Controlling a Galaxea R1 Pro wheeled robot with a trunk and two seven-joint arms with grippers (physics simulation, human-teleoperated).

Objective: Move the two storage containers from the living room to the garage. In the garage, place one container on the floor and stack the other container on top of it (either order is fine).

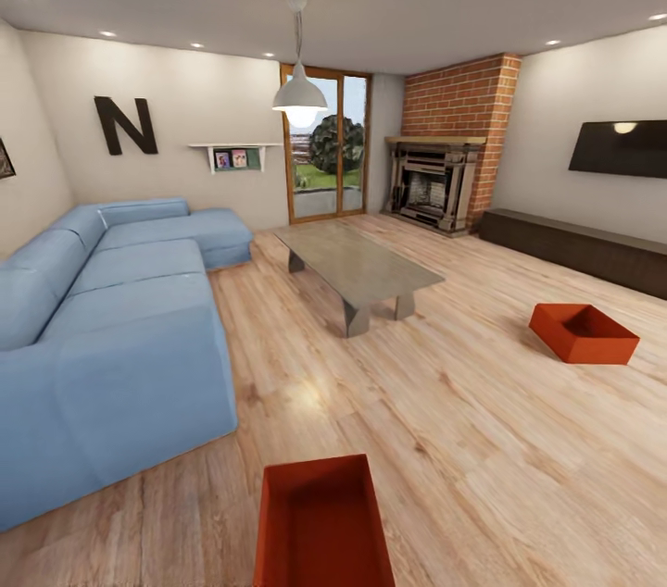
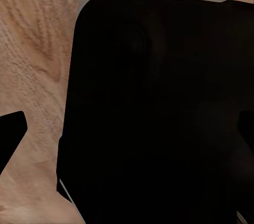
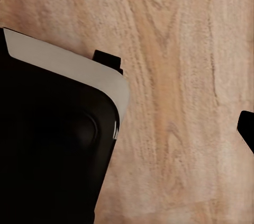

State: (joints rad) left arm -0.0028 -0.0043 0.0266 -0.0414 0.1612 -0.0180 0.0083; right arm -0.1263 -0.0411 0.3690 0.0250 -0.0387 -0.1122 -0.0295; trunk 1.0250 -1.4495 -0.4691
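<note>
Two red-orange open-topped storage containers stand on the light wood planks of the living room. One container (image 1: 322, 522) is right in front of me at the lower edge of the head view, its long side pointing away. The other container (image 1: 584, 332) lies further off to the right, before the dark low cabinet. My left gripper (image 2: 127, 134) hangs over the wood planks and a black, grey-edged part of my own body, its dark fingertips (image 2: 11, 134) wide apart and empty. My right gripper (image 3: 127, 131) shows one fingertip (image 3: 247, 128) at the picture's edge, holding nothing.
A blue corner sofa (image 1: 111, 328) fills the left side. A grey low table (image 1: 357, 268) stands mid-room between the sofa and the far container. A brick fireplace (image 1: 440, 184), a glass door (image 1: 324, 147), a dark low cabinet (image 1: 574, 244) and a wall TV (image 1: 619, 148) line the far and right walls.
</note>
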